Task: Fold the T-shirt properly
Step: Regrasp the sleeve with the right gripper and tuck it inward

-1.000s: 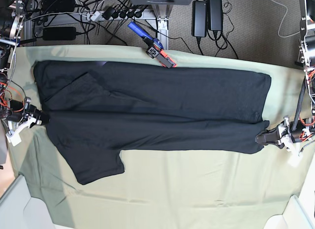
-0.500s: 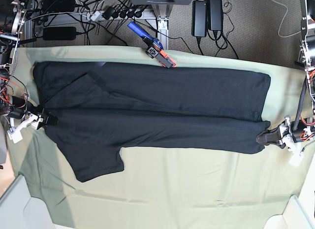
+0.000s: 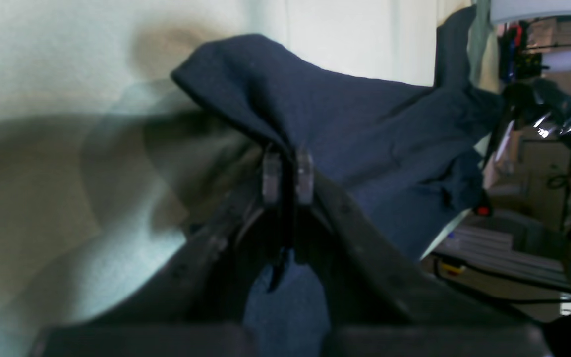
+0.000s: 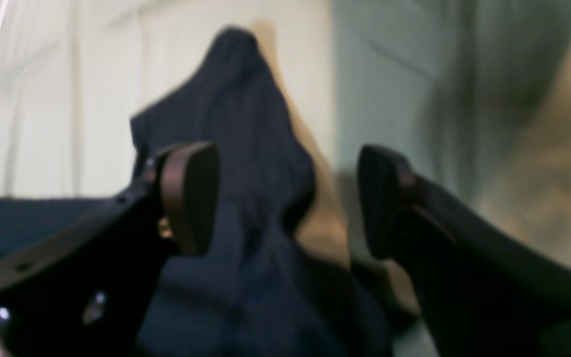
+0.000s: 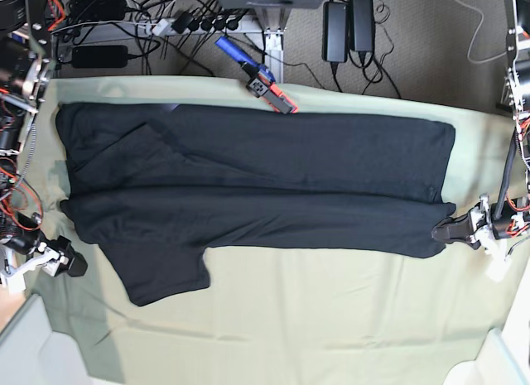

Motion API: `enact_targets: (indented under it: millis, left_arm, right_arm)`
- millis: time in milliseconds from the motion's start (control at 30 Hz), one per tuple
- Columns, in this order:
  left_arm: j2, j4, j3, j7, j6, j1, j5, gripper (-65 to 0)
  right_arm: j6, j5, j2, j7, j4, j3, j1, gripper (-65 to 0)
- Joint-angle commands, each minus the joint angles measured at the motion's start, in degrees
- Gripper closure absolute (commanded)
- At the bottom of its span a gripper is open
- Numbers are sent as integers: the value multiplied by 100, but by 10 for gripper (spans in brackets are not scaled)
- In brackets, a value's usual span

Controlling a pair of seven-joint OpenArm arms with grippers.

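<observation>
The T-shirt lies spread lengthwise across the pale green cloth, plain black side up, with its far long edge folded over toward the middle. One sleeve sticks out toward the near edge at the scene's left. It looks like light, limp cotton: it will sag and crease wherever it is lifted, and a single pinch drags the rest unevenly, so I'd judge the corners and hem edges the sensible places to take hold, two at a time.

At the scene's right end, the left gripper has its jaws pressed together on the shirt's corner; the left wrist view shows a peak of fabric bunched above the closed fingers.

At the scene's left, the right gripper sits just off the shirt's near-left edge with its jaws spread wide and nothing between them, the dark cloth lying past the fingers.

Beyond the far edge, an orange and blue tool lies apart from the fabric.
</observation>
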Motion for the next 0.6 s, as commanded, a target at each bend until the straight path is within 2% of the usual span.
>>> enact_targets:
  millis: [0,200,267,433,567]
  left_arm:
    - [-111,92,-26,-26,-139,-168,-138,0]
    - [-114,92,-26,-4,-139,-168,-164,0]
    - [-114,94,-26,-4,-139,-168,-168,0]
    - [-111,94,-26,-4,-139,-168,-271,0]
    - [-111,94,-26,-7,-139,-170,-269,0]
  right_arm:
    - [389,-168,-17,192,48,22,168,-441]
    - [350,-1086,-592,861,-632,17,168,-441]
    - [350,-1141,-651,1032,-890,17,168,-441]
    - [354,-1132,-682,1045,-968,13,168,-440]
    - [380,-876,-684,997,-942,-17,184,-439]
